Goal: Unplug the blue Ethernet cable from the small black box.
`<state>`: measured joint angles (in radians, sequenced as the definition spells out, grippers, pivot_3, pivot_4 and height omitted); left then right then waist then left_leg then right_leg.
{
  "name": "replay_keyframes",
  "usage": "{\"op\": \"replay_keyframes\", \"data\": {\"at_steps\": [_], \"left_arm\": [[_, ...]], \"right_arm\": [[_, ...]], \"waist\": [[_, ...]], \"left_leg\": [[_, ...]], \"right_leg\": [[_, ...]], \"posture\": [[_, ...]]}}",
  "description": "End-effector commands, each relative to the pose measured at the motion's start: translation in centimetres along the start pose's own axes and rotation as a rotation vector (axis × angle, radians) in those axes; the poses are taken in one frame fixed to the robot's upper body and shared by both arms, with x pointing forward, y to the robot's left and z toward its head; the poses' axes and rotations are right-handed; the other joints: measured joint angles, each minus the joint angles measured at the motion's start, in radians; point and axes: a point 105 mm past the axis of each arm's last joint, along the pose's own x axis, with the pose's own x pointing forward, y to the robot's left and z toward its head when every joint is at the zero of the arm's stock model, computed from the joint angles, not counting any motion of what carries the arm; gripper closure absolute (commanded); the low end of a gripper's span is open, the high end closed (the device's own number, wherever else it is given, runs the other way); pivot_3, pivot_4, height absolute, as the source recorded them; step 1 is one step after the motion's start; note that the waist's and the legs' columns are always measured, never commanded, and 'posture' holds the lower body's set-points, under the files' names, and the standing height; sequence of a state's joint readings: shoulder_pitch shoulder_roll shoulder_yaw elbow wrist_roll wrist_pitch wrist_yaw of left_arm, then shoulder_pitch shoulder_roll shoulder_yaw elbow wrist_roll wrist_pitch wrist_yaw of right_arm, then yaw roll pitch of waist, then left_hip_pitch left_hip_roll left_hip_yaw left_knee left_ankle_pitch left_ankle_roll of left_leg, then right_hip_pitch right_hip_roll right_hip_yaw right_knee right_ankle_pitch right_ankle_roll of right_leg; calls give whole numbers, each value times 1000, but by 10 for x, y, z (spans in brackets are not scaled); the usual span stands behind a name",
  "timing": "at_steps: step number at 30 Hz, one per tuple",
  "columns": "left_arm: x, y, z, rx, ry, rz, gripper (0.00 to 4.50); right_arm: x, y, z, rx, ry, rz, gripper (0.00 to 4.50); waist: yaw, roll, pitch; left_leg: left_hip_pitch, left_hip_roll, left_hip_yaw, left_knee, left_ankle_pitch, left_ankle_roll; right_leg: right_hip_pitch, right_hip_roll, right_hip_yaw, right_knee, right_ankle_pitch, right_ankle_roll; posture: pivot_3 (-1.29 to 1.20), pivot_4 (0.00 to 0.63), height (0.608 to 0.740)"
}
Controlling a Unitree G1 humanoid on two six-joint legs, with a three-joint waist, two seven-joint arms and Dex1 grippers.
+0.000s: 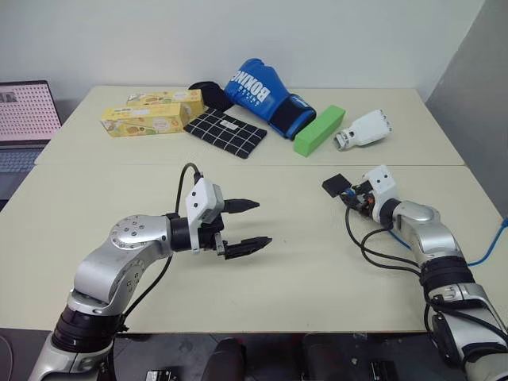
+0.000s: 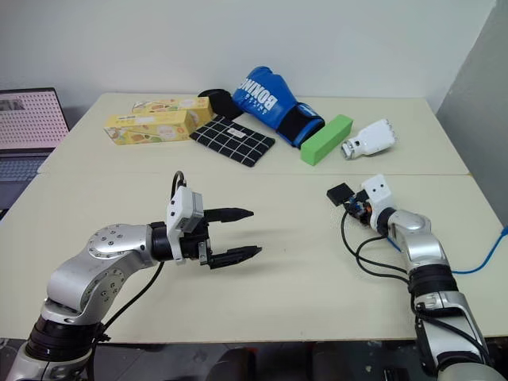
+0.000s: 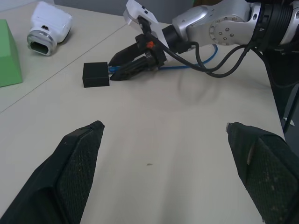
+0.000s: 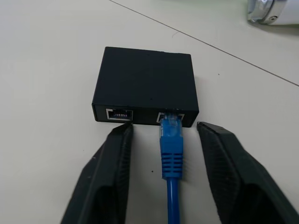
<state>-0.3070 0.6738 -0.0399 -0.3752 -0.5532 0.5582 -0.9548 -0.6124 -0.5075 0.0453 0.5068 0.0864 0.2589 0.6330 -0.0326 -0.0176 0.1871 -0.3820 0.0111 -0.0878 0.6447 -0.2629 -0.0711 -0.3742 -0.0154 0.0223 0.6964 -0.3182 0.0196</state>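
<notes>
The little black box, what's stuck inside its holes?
One hole of the little black box holds the blue cable's plug. The other hole is empty, showing tiny metal pins. Deeper inside the box is hidden.

Pale room, cream tabletop

A plain white wall [image 1: 333, 40] backs the seamed tabletop [image 1: 302, 262]; a grey panel [image 1: 476, 103] stands right, evenly lit.

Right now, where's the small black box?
The small black box lies on the near table to the robot's right, at the right pincer, with the blue Ethernet cable plugged into its near side.
</notes>
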Motion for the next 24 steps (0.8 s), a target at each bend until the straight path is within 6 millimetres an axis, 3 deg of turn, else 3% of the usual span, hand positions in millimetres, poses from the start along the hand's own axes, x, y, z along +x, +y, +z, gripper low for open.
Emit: {"op": "replay_keyframes", "data": {"at_steps": [1,5,8,12,16,19,24], "left_arm": [[-1,3,-1,26,2,6,0],[-4,9,-4,22,5,34,0],[-9,16,-5,-15,-13,71,0],[-20,30,-5,-156,-74,137,0],[-25,19,4,-292,-144,53,0],[-24,15,6,-361,-153,12,0],[-15,9,6,-396,-156,-13,0]], "right_arm": [[-9,-7,-6,-64,52,-7,3241],[-17,-10,1,-168,58,12,4173],[-22,-1,22,-326,-6,64,4314],[-29,36,67,-601,-210,186,4314],[-38,82,95,-893,-400,335,4314],[-39,110,112,-994,-518,413,4314],[-39,134,128,-1050,-602,476,4314]], "waist": [[2,0,0],[5,0,0],[4,0,0],[-8,0,0],[-15,0,0],[-15,0,1],[-11,0,1]], "left_leg": [[0,0,0,0,0,0],[-1,0,-1,0,0,0],[-1,0,-1,0,0,0],[-2,0,0,0,0,0],[-2,2,-1,-1,0,0],[-2,1,-1,-1,0,0],[-2,1,-2,0,0,0]], "right_leg": [[0,0,0,0,0,0],[0,-2,-1,0,0,0],[0,-3,-1,-1,0,0],[-2,-3,0,0,0,0],[-3,-2,-2,0,0,0],[-2,-3,-2,0,0,0],[-1,-3,-2,0,0,0]], "posture": [[0,150,740],[0,150,740],[0,150,740],[0,150,740],[0,150,740],[0,150,740],[0,150,740]]}}
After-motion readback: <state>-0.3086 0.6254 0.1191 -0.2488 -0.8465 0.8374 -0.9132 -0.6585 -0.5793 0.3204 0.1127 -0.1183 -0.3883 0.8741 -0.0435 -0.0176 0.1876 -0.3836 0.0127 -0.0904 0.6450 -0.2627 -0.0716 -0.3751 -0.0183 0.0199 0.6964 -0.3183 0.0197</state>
